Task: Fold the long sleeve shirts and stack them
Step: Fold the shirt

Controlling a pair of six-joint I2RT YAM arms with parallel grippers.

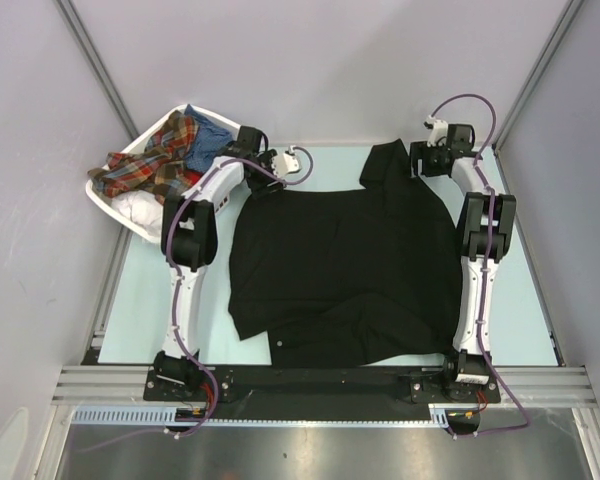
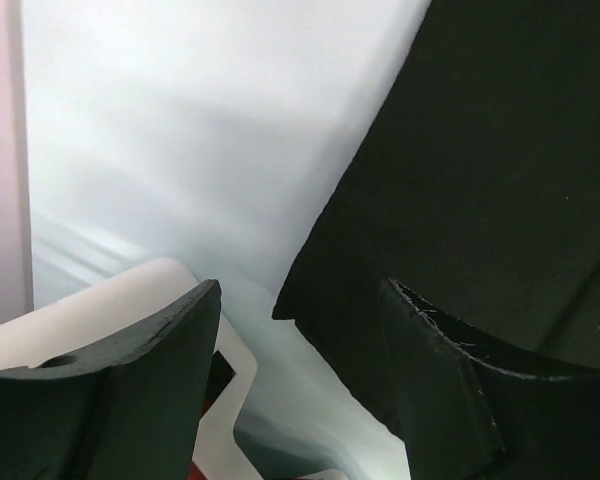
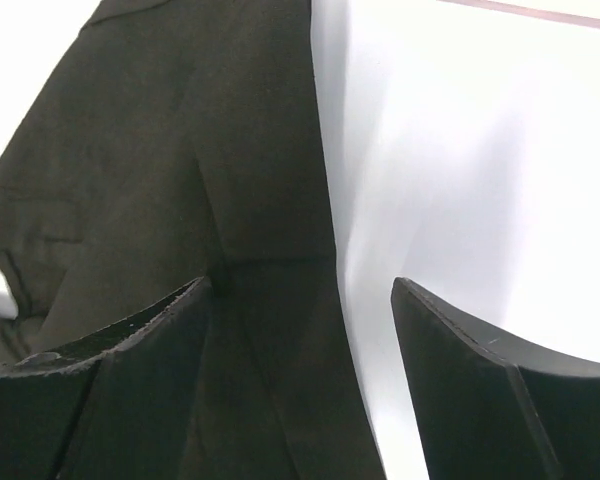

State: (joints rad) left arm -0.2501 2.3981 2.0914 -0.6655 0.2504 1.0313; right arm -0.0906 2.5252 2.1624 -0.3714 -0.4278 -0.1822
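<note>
A large black long sleeve shirt point(image 1: 340, 265) lies spread across the middle of the table, with one part reaching up toward the far edge. My left gripper point(image 1: 267, 182) hangs over the shirt's far left corner. In the left wrist view my left gripper point(image 2: 300, 292) is open, with that black corner point(image 2: 480, 170) lying between its fingers. My right gripper point(image 1: 421, 165) is at the shirt's far right side. In the right wrist view my right gripper point(image 3: 300, 288) is open and straddles the cloth's edge point(image 3: 180, 150). More shirts, red-orange plaid point(image 1: 148, 162), blue point(image 1: 206, 142) and white point(image 1: 140, 207), lie in the basket.
A white slatted basket point(image 1: 102, 199) stands at the far left corner, right beside the left arm. A piece of its white rim point(image 2: 220, 395) shows below the left fingers. Grey walls close in on both sides, and a metal rail runs along the near edge point(image 1: 320, 380).
</note>
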